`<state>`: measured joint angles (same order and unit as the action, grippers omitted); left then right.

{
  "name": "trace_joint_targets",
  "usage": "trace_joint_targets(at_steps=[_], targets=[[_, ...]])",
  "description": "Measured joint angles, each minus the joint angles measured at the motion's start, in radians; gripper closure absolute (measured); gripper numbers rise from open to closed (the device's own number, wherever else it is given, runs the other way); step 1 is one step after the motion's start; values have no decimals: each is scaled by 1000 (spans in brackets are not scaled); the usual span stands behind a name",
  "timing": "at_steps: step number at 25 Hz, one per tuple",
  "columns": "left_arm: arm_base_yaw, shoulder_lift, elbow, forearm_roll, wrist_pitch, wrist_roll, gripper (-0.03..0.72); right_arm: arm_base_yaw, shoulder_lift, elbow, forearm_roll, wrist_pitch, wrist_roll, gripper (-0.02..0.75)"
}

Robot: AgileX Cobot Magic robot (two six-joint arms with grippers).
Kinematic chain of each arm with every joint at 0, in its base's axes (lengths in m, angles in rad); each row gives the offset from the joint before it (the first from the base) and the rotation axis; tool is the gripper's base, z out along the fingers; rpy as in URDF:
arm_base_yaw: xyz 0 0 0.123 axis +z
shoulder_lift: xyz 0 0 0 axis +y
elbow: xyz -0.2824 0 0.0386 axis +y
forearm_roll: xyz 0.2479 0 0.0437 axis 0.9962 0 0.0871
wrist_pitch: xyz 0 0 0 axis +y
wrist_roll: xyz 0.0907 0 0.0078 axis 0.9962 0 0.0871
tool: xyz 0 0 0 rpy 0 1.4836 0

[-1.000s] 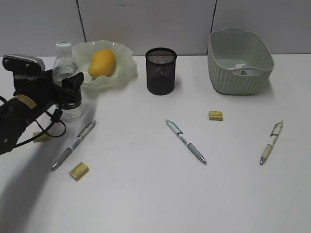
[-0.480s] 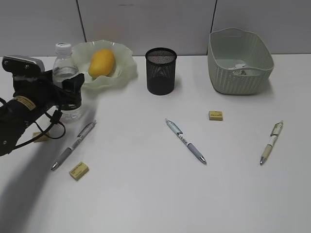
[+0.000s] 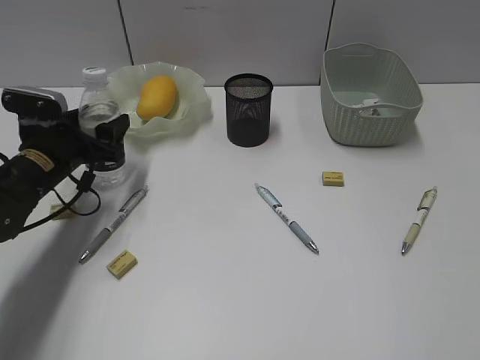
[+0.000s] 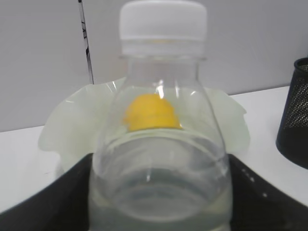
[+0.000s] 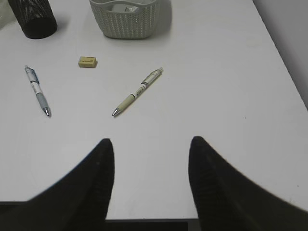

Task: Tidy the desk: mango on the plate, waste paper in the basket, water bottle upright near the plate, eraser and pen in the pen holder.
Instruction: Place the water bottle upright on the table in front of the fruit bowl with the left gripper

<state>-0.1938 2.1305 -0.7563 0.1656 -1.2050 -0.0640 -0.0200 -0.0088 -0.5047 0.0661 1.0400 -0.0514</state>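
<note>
The water bottle stands upright on the desk, just left of the plate, which holds the mango. My left gripper has a finger against each side of the bottle. Waste paper lies in the basket. The pen holder stands in the middle at the back. Three pens and three erasers lie loose on the desk. My right gripper hangs open over the desk's near right edge, holding nothing.
A grey partition wall runs along the back of the desk. In the right wrist view a pen, an eraser and another pen lie ahead of the gripper, with the basket beyond them.
The left gripper has opened slightly wider, and the top of the bottle between its fingers has shifted slightly to the left. Everything else lies as before.
</note>
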Motion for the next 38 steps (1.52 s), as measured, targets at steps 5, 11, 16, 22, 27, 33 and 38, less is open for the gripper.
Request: trace_joint_targets(at_steps=[5,11,16,22,27,33,38], targets=[[1,0,21,-26,-3,4,112,0,0,0,0,0,0,334],[2,0,26,-26,-3,20,114,0,0,0,0,0,0,334],[2,-15,39,-22,-1,20,102,0,0,0,0,0,0,334],[2,-92,90,-22,-6,20,67,0,0,0,0,0,0,334],[2,-164,156,-22,-4,20,64,0,0,0,0,0,0,334],[2,-319,253,-15,1,20,67,0,0,0,0,0,1,334],[2,-500,297,-7,180,20,91,0,0,0,0,0,1,334]])
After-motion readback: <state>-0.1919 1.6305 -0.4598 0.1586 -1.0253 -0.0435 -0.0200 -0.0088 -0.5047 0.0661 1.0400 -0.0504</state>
